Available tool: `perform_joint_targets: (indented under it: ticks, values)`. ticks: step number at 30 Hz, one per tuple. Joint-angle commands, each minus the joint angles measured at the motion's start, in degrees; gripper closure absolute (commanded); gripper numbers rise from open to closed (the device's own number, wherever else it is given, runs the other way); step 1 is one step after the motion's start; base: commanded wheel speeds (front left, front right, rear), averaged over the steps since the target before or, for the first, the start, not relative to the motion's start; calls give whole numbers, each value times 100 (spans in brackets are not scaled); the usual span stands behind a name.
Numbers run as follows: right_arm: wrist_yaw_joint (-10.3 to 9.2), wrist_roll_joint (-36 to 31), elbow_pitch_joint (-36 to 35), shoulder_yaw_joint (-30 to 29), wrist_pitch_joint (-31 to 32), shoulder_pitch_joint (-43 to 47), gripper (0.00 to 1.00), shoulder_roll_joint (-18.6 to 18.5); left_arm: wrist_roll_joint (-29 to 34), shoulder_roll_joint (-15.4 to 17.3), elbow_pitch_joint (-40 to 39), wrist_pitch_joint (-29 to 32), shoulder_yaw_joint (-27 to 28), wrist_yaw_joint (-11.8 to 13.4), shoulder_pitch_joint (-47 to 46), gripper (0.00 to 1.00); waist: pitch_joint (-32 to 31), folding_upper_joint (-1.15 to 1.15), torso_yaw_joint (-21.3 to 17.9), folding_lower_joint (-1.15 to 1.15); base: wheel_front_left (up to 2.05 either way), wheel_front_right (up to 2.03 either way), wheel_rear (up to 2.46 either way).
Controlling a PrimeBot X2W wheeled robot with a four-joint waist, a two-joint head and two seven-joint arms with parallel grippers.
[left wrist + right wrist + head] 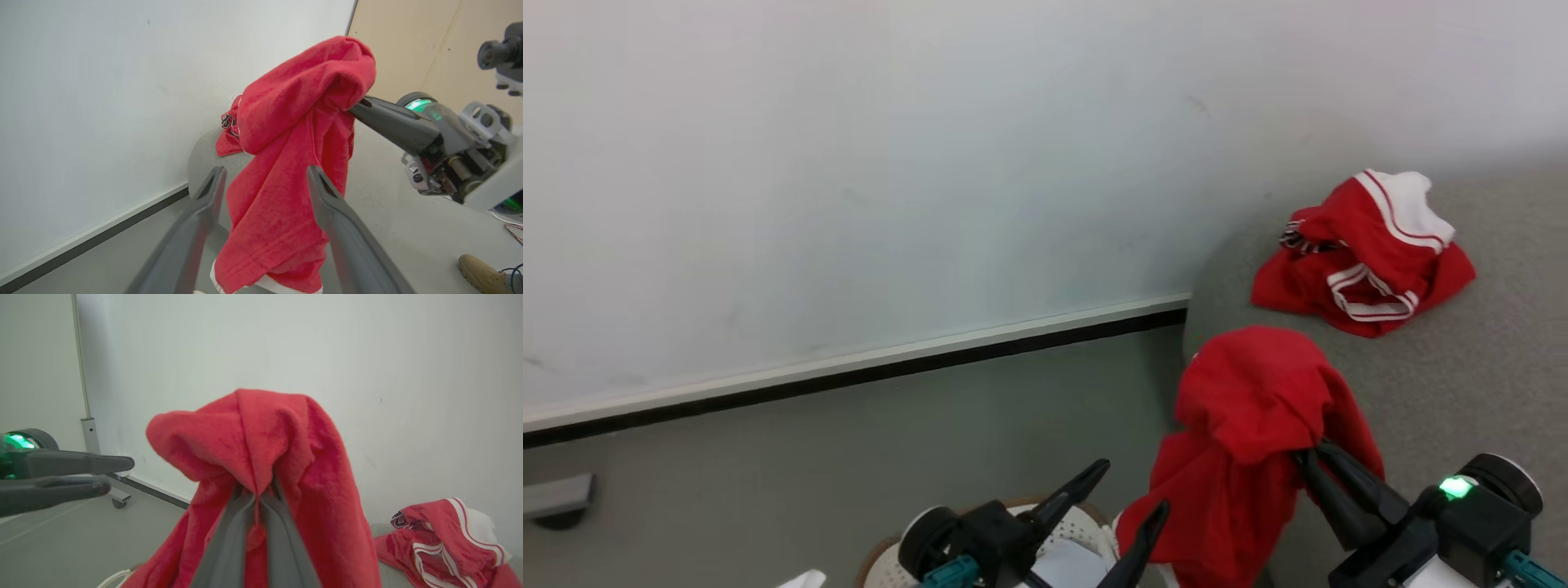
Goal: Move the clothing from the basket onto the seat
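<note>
A plain red piece of clothing [1250, 425] hangs in the air over the seat's left edge, bunched at the top where my right gripper [1311, 451] is shut on it. In the right wrist view its fingers [229, 539] pinch a fold of the cloth [253, 433]. My left gripper [1131, 496] stands open just left of the hanging cloth [286, 134], holding nothing. A second red jersey [1368, 253] with white stripes lies crumpled on the grey seat [1470, 384]. The cream basket [1078, 523] with its brown rim sits below my left gripper, mostly hidden.
A white wall with a black-edged baseboard [849, 371] runs behind the grey floor [849, 457]. A wheeled grey foot [560, 496] stands at the far left. A person's tan shoe [482, 267] rests on the floor at the left wrist view's lower right.
</note>
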Motion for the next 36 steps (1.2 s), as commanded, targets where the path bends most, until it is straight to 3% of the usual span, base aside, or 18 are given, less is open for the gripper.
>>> perform_joint_targets:
  ticks: [1,9,16,21,27,36]
  values:
    - [-15,-44,-114,-136,27,144,100,-58,30,-45,29,-35,-49,-28,-60,0,79,0,-490,0,0,0,0]
    - [-15,-107,-363,-578,140,425,100,-45,93,-138,141,-80,-164,-68,-179,0,154,0,-965,0,0,0,0]
    - [-15,-146,-383,-979,276,291,100,-138,84,-160,217,-104,-183,-120,-323,0,300,0,-969,0,0,0,0]
    - [-15,-80,-277,-1646,223,54,100,-90,147,-122,137,-43,-142,-159,-578,0,774,0,-727,0,0,0,0]
    - [-14,-208,75,-2901,140,-858,100,202,332,152,-158,211,4,-364,-1348,0,2132,0,-114,0,0,0,0]
    - [-15,-719,870,-4421,686,-3156,100,-145,592,349,-507,326,157,-706,-2598,0,3785,0,779,0,0,0,0]
